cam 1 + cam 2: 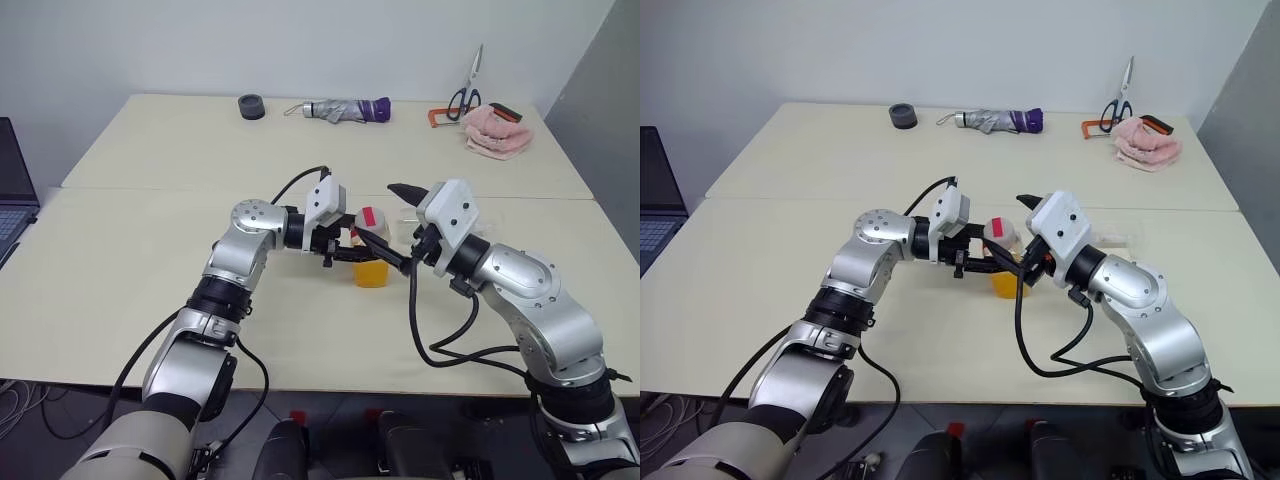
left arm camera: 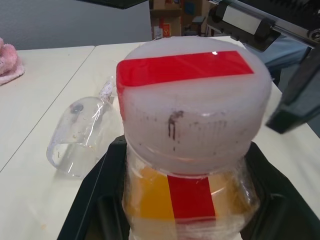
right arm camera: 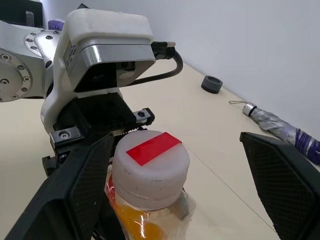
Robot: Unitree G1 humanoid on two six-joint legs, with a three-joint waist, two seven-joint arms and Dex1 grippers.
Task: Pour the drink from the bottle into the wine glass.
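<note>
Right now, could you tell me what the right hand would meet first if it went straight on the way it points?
Probably the bottle's white cap, which sits between the open right hand's fingers, just ahead.

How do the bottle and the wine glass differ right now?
The bottle stands upright in the left gripper, capped in white and holding orange drink; the wine glass lies on its side on the table, empty and ungripped. Both are clear.
</note>
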